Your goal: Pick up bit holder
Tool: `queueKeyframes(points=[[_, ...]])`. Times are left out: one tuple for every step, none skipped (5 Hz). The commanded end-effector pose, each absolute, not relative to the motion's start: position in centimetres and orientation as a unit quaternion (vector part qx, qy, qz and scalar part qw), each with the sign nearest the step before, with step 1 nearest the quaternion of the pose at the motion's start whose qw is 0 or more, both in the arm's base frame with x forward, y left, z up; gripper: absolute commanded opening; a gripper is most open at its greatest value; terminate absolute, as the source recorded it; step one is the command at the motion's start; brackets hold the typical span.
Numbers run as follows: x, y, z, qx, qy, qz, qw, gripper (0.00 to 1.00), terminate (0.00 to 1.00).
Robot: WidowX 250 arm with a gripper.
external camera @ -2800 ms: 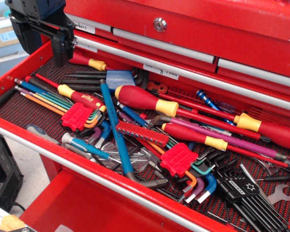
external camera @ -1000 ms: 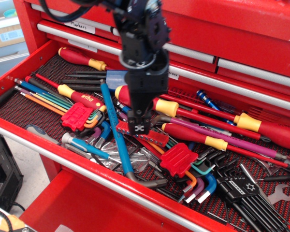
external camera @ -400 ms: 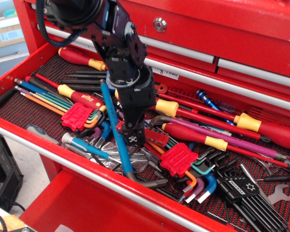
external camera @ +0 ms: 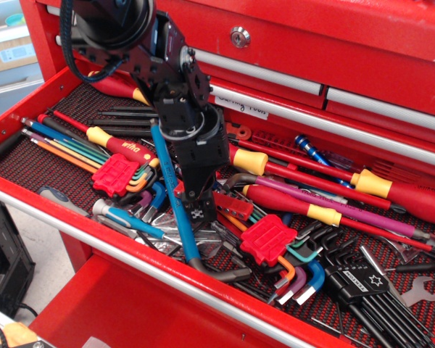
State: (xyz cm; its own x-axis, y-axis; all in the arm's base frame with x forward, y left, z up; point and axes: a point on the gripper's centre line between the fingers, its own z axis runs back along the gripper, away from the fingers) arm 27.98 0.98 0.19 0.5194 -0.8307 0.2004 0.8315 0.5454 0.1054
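Note:
The bit holder (external camera: 233, 204) is a slim red bar with a row of small sockets. It lies flat among the tools in the middle of the open red drawer (external camera: 29, 190). Only its right half shows, because the black arm covers its left half. My gripper (external camera: 200, 212) points straight down onto that left half, with its near finger (external camera: 201, 215) in front of the bar at drawer level. The far finger is hidden, so I cannot tell the gap between the fingers. The bar lies level where it rested.
A long blue T-handle key (external camera: 175, 210) lies just left of the gripper. Two squarish red hex-key clips (external camera: 116, 174) (external camera: 267, 239) lie on either side. Red-and-yellow screwdrivers (external camera: 290, 203) lie to the right, black hex keys (external camera: 362, 286) at the front right, and closed drawers (external camera: 312, 80) behind.
The arm came in from the upper left over the drawer's middle. In the last half second the gripper sank a little lower onto the bit holder's left half. The bar has not moved.

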Motion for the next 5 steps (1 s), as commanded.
queueKeyframes(points=[[26.9, 0.5, 0.7, 0.001, -0.124, -0.458, 0.88, 0.0, 0.0], [26.7, 0.3, 1.7, 0.012, -0.123, -0.456, 0.881, 0.0, 0.0], [26.5, 0.3, 3.5, 0.042, -0.123, -0.459, 0.879, 0.0, 0.0], [26.5, 0.7, 5.5, 0.068, -0.123, -0.464, 0.874, 0.0, 0.0], [26.8, 1.5, 7.8, 0.1, -0.128, -0.476, 0.865, 0.0, 0.0]])
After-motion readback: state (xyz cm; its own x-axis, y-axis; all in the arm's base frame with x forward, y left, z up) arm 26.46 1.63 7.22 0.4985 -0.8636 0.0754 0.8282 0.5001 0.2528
